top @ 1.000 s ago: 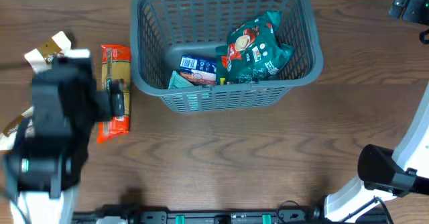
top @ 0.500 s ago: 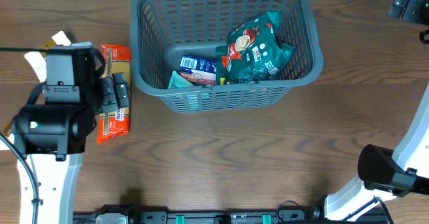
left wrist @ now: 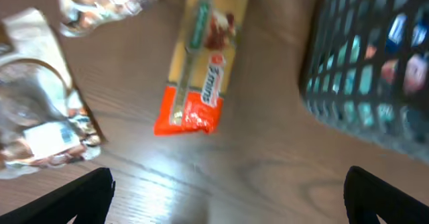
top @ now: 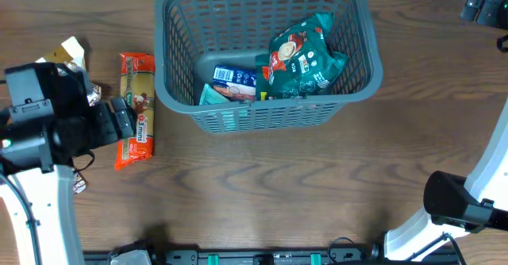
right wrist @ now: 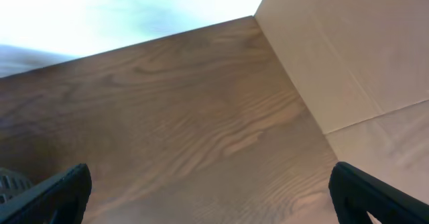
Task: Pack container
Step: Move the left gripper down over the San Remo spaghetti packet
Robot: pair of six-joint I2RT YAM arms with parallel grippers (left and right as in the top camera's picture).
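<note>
Container (top: pixel 317 113), a dark grey slotted plastic basket at the far side of the table (top: pixel 262 178), holds a glossy green-red bag (top: pixel 305 55) and blue packet (top: pixel 234 76). Crinkly orange-yellow pasta packet (top: pixel 135 110) lies beside it, print reading '3 mins'. Left gripper (left wrist: pixel 228 197) and right gripper (right wrist: pixel 208 190) both gape wide, empty.

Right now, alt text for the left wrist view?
A yellow packet with a red end lies flat on the wooden table, basket of packets at right, clear crinkly wrappers at left. The left hand is open, fingertips at the bottom corners.
</note>
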